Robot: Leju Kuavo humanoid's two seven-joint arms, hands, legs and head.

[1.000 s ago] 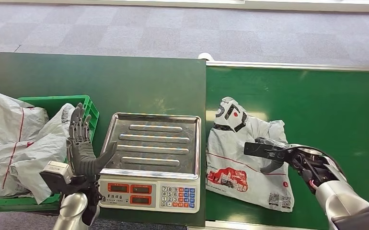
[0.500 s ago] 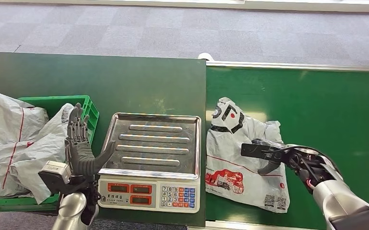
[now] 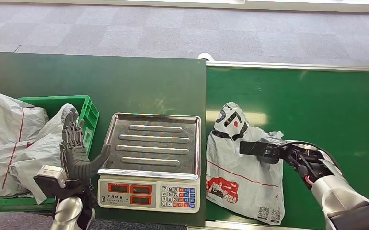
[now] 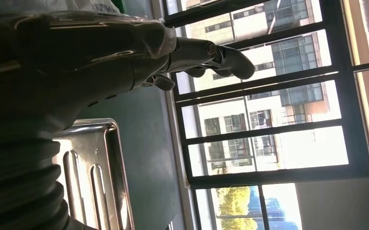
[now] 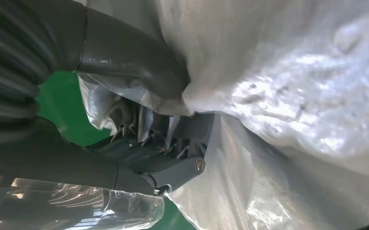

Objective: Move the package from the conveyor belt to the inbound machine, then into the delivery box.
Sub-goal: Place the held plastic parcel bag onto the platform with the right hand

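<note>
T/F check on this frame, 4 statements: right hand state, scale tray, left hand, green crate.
1. The right hand grips the grey package on the conveyor belt. True.
2. The package lies on the scale tray. False: the tray is bare; the package is on the belt beside it.
3. The left hand holds a package. False: it holds nothing, fingers apart, raised beside the scale.
4. The green crate already holds grey bags. True.

High head view; close, turned wrist views.
</note>
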